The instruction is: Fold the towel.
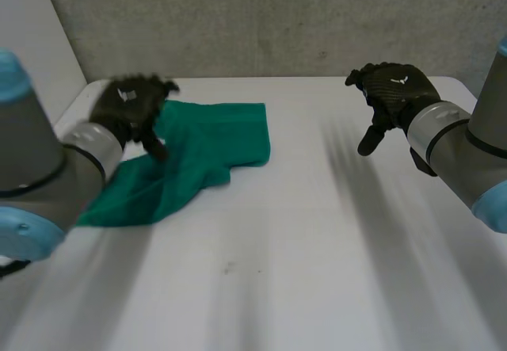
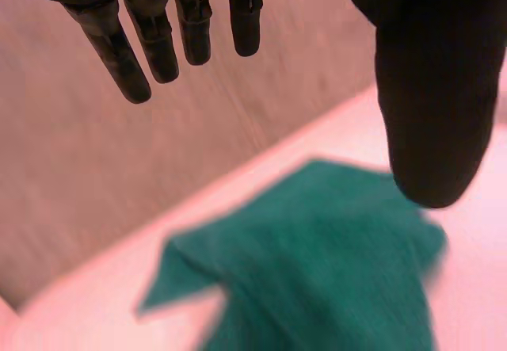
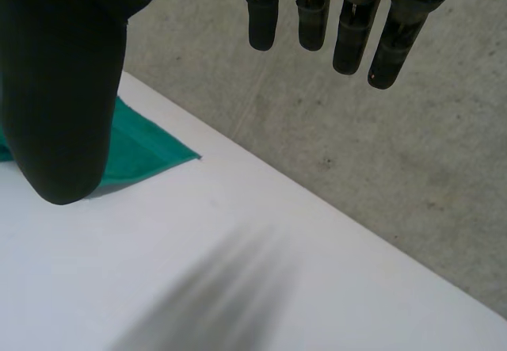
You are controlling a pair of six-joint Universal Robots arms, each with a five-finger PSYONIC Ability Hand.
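Hovering open and empty — left hand over towel, right hand well apart.

I see the towel lying on the table, at the left and toward the back. My left hand is over its left part. My right hand is over the table's right side, well apart from the towel. A wall stands behind the table.
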